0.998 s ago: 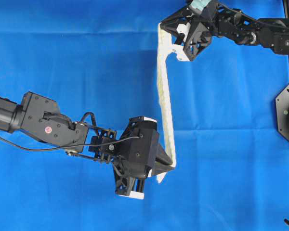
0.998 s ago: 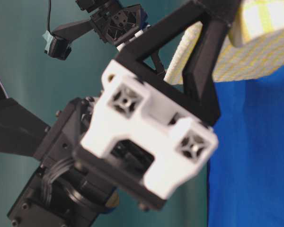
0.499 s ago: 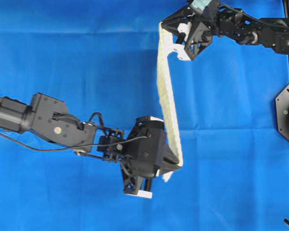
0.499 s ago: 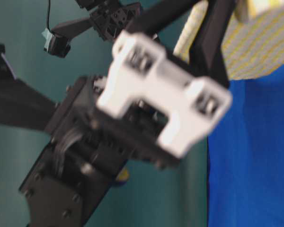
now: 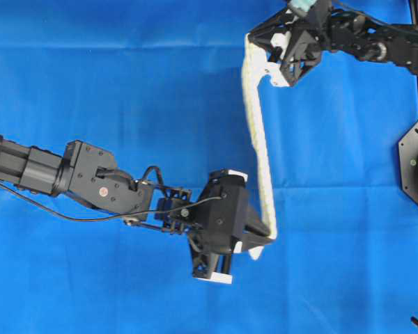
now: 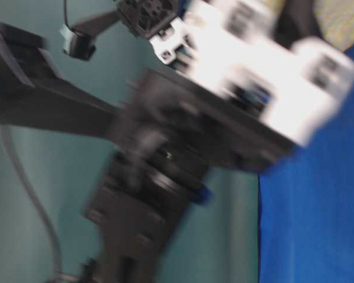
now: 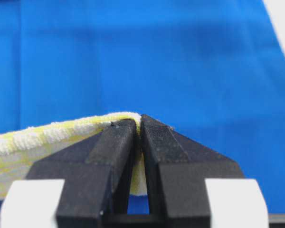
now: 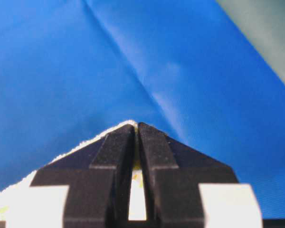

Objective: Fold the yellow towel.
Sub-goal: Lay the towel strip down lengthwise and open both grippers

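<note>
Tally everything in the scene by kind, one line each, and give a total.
Yellow towel: 1
Blue cloth underneath: 1
Grippers, left gripper and right gripper, each clamped on a towel end: 2
Total: 4

text: none legible | left arm (image 5: 90, 184): small round red sticker, possibly printed, unreadable

A creased plain blue cloth (image 5: 125, 90) covers the whole table.
</note>
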`<state>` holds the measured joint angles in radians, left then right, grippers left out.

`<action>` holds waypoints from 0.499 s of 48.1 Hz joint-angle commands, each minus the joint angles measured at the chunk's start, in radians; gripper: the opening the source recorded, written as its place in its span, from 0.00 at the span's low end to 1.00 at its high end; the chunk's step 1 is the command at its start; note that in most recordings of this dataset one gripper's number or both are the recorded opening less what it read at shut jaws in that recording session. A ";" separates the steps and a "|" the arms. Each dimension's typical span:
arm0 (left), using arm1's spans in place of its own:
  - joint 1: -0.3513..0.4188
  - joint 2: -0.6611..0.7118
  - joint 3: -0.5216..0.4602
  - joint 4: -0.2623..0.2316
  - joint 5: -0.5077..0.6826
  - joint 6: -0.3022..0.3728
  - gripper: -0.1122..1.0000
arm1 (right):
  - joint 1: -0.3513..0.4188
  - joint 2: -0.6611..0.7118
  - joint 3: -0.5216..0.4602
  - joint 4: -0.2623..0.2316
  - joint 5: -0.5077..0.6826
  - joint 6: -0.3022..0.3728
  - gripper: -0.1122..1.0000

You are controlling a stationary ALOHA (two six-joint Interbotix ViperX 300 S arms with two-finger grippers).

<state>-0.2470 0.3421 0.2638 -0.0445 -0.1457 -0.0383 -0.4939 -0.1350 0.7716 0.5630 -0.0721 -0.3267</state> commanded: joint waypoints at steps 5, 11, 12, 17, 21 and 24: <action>-0.061 -0.084 0.091 -0.009 -0.075 -0.008 0.13 | -0.048 0.087 -0.101 0.003 -0.012 0.000 0.13; -0.074 -0.120 0.181 -0.025 -0.130 -0.017 0.13 | -0.028 0.155 -0.161 0.003 -0.012 -0.002 0.13; -0.075 -0.123 0.193 -0.025 -0.137 -0.021 0.13 | -0.023 0.166 -0.172 0.003 -0.012 -0.002 0.13; -0.084 -0.144 0.245 -0.026 -0.163 -0.054 0.13 | -0.003 0.218 -0.229 0.000 -0.009 -0.003 0.13; -0.089 -0.160 0.282 -0.026 -0.178 -0.081 0.13 | 0.009 0.250 -0.268 -0.002 -0.002 -0.005 0.13; -0.095 -0.169 0.307 -0.026 -0.189 -0.100 0.13 | 0.020 0.270 -0.291 -0.006 0.005 -0.005 0.13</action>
<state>-0.2577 0.2224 0.5599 -0.0752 -0.3083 -0.1212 -0.4587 0.1304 0.5384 0.5630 -0.0614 -0.3298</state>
